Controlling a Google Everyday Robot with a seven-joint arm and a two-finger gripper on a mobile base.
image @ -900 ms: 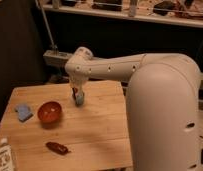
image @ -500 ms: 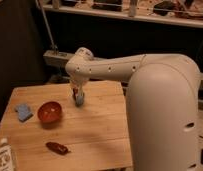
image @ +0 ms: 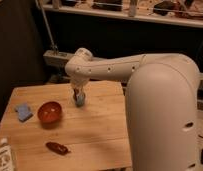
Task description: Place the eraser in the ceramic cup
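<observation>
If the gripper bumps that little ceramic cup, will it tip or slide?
It probably tips easily: the ceramic cup looks narrow and upright on the smooth wooden table. It is small, so likely light, and it may also slide. The gripper hangs high above the table.

Camera behind arm (image: 160,95) looks down toward end effector (image: 78,95) over table (image: 100,135).

Claw (image: 77,93) high above table — nr bowl (image: 49,112).
</observation>
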